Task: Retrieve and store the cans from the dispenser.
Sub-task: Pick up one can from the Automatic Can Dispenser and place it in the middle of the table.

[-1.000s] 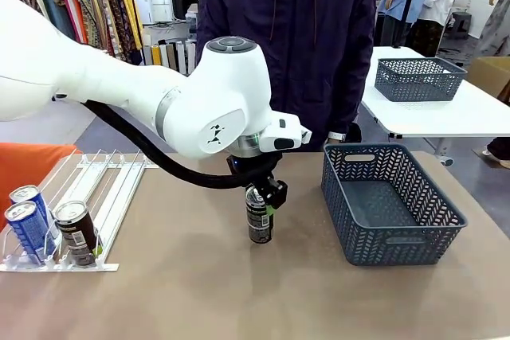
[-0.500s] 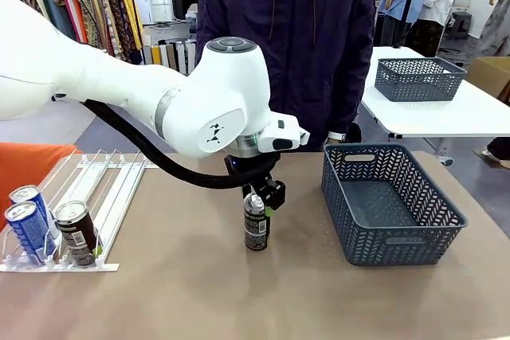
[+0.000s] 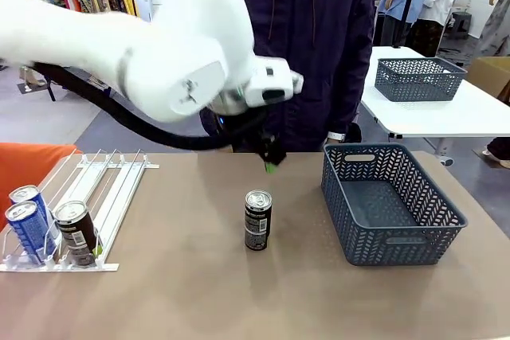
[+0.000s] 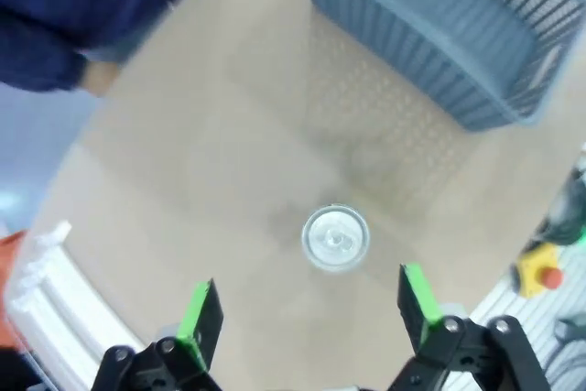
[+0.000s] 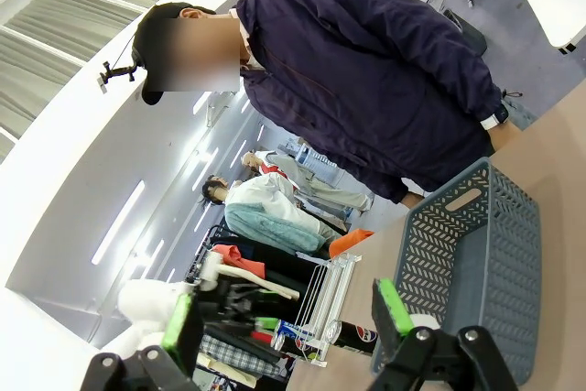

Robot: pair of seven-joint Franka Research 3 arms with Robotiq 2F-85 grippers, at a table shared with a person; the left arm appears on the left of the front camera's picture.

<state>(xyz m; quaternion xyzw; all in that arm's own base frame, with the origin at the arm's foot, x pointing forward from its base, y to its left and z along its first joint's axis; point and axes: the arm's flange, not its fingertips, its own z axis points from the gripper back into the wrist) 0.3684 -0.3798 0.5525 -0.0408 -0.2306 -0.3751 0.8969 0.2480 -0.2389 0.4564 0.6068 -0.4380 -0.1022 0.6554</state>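
A dark can (image 3: pixel 257 220) stands upright mid-way across the desk (image 3: pixel 183 292), between the rack (image 3: pixel 111 189) by the left edge and the basket (image 3: pixel 390 205) by the right. The left fingers (image 4: pixel 200 313) hang spread above the can, empty; the right fingers (image 5: pixel 389 307) are spread and empty.

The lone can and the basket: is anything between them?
No. In the front view, only bare table lies between the can and the basket.

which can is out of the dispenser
The dark can standing upright mid-table, beside the basket; the other three sit in the dispenser.
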